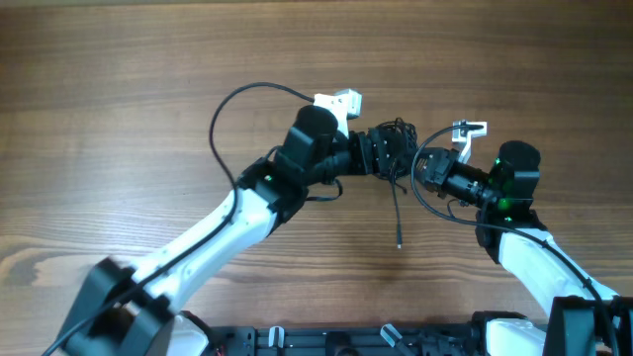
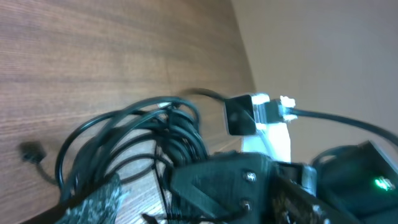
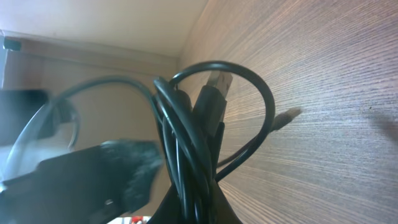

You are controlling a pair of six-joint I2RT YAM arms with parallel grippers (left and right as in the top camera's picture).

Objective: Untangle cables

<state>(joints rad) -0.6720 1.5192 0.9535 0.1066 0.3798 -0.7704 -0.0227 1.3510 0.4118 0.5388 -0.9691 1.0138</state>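
Where the right gripper (image 3: 189, 202) shows at the bottom of its own wrist view, its jaws look pressed together on the cables (image 3: 189, 143). The thin black wires rise from it as one tight bunch, held up off the wood, with a larger flat plug (image 3: 217, 84) standing at the top of the bunch inside a wide loop.

The left gripper (image 1: 381, 150) meets the same bunch from the other side. One textured finger pad (image 2: 93, 199) lies just below the loops, and its jaws are spread.

From the bunch a single loose strand (image 1: 397, 213) hangs down toward the robot and ends in a tiny plug (image 1: 399, 243) hanging above the table (image 1: 119, 89). Seen from overhead, the two arms converge near the table's centre, a white camera housing (image 1: 338, 101) on the left wrist and another (image 1: 470, 129) on the right. A green light (image 1: 504, 203) glows on the right arm.

The table is brown wood with a fine straight grain and darker streaks, and its top is matt. Beyond its far edge the wrist views show a plain beige wall (image 2: 323, 50).
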